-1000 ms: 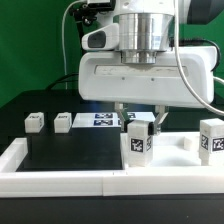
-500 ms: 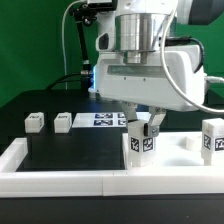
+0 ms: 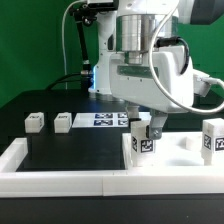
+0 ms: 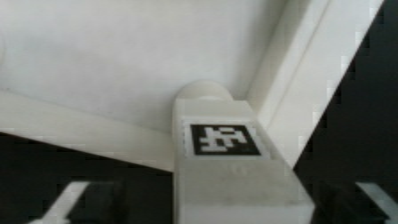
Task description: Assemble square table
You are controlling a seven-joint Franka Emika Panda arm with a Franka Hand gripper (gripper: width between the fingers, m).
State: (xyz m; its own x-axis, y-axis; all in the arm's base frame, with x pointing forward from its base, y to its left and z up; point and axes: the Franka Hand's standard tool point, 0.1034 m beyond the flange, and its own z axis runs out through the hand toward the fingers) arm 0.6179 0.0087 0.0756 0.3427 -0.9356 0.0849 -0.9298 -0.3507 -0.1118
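Note:
The square table's white slab (image 3: pixel 182 152) lies at the exterior view's right, with its raised rim showing in the wrist view (image 4: pixel 125 50). A white tagged leg (image 3: pixel 141 142) stands upright on the slab's near corner (image 4: pixel 222 140). My gripper (image 3: pixel 142 126) hangs straight over that leg. Its fingers (image 4: pixel 71 203) stand on either side of the leg, with a dark gap on each side, so it is open and holds nothing. A second leg (image 3: pixel 212 138) stands on the slab at the far right. Two loose legs (image 3: pixel 36 121) (image 3: pixel 63 121) lie on the black table at the left.
The marker board (image 3: pixel 104 120) lies flat at the back of the black table. A long white border rail (image 3: pixel 60 172) runs along the front edge, with a short arm up the left side (image 3: pixel 14 153).
The hand has turned about its upright axis over the leg. The jaws, which were shut on the leg, have spread apart and let go of it.

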